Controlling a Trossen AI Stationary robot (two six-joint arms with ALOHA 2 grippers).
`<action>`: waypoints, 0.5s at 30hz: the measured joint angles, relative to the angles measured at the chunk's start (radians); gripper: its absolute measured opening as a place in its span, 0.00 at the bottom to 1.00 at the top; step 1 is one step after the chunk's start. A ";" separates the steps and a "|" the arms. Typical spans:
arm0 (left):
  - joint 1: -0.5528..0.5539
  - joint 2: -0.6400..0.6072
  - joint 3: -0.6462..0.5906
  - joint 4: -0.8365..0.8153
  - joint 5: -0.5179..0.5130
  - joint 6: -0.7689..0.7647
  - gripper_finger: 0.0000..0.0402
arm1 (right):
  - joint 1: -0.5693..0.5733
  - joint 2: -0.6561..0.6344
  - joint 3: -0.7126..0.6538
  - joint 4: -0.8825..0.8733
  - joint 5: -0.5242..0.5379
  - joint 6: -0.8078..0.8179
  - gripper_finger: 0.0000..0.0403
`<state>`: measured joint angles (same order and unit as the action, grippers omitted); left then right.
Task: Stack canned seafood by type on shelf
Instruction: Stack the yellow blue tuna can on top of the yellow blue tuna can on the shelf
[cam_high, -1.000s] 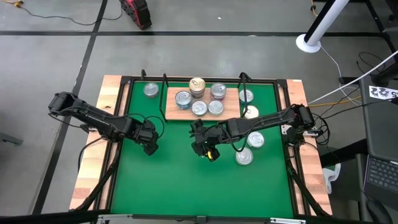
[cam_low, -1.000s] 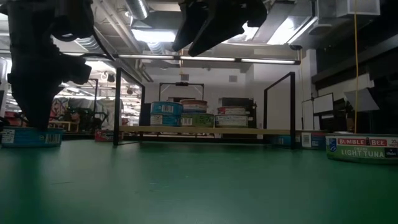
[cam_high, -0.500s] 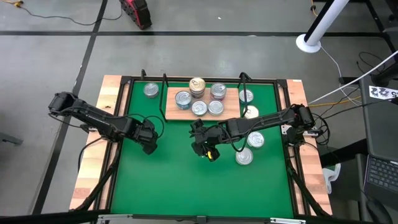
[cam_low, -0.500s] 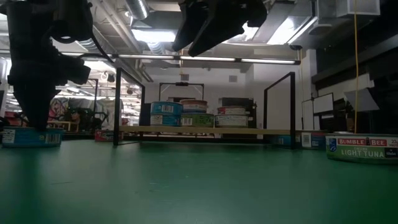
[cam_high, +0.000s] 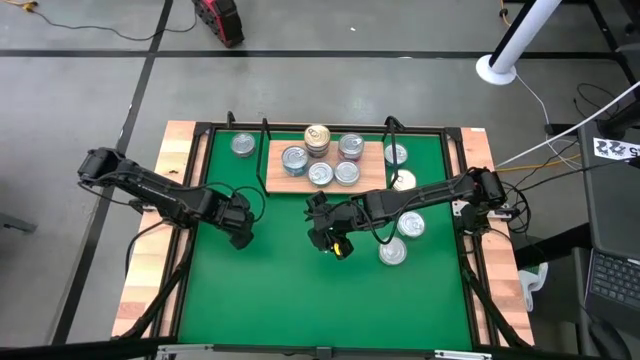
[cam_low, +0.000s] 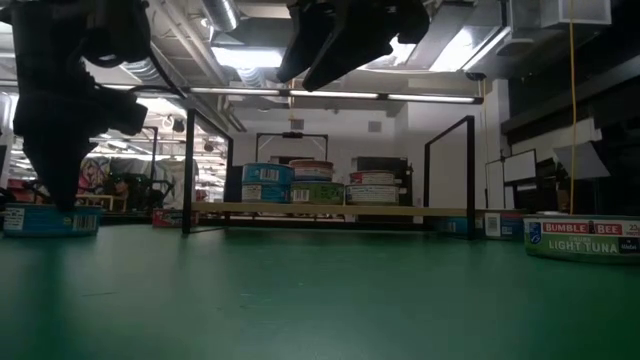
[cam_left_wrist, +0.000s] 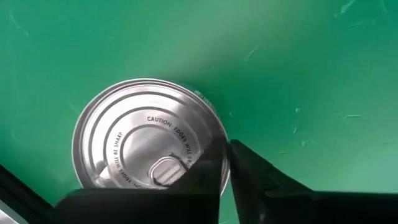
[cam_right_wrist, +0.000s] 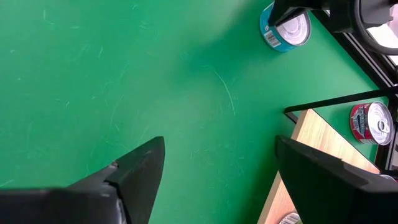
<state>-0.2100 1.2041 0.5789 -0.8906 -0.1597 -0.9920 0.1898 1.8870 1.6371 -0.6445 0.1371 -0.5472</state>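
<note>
**Canned seafood:** we count more than eleven tins.
- Five lids show on the shelf (cam_high: 372, 168). One is a gold-lidded tin (cam_high: 317, 136) raised on a stack at the back edge.
- Five tins are loose on the green mat (cam_high: 280, 290): one at the back left (cam_high: 243, 146), and four (cam_high: 411, 225) to the right of the shelf and in front of it.
- One blue-sided tin (cam_left_wrist: 146, 134) lies on the left of the mat, under the left gripper and hidden from above.

**Shelf:** one wooden board at the back centre of the mat.

**Left gripper** (cam_left_wrist: 228, 155): down on the blue-sided tin. Its fingers (cam_left_wrist: 255, 177) are drawn narrow across the rim, one over the lid and one outside the wall.

**Right gripper** (cam_right_wrist: 221, 146): spread wide and holding nothing. It hangs above bare mat at mid-table, in front of the shelf.
</note>
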 joint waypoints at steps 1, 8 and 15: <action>0.000 0.000 0.000 0.003 0.001 0.000 0.03 | 0.000 0.000 0.000 0.000 0.000 0.000 0.75; 0.000 0.003 0.021 0.027 -0.005 0.007 0.00 | 0.000 0.010 0.000 0.010 0.000 0.000 0.75; 0.000 0.006 0.045 0.153 0.033 0.035 0.00 | 0.000 0.049 -0.003 0.105 0.000 -0.003 0.75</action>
<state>-0.2098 1.2098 0.6235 -0.7372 -0.1266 -0.9573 0.1898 1.9357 1.6337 -0.5393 0.1375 -0.5499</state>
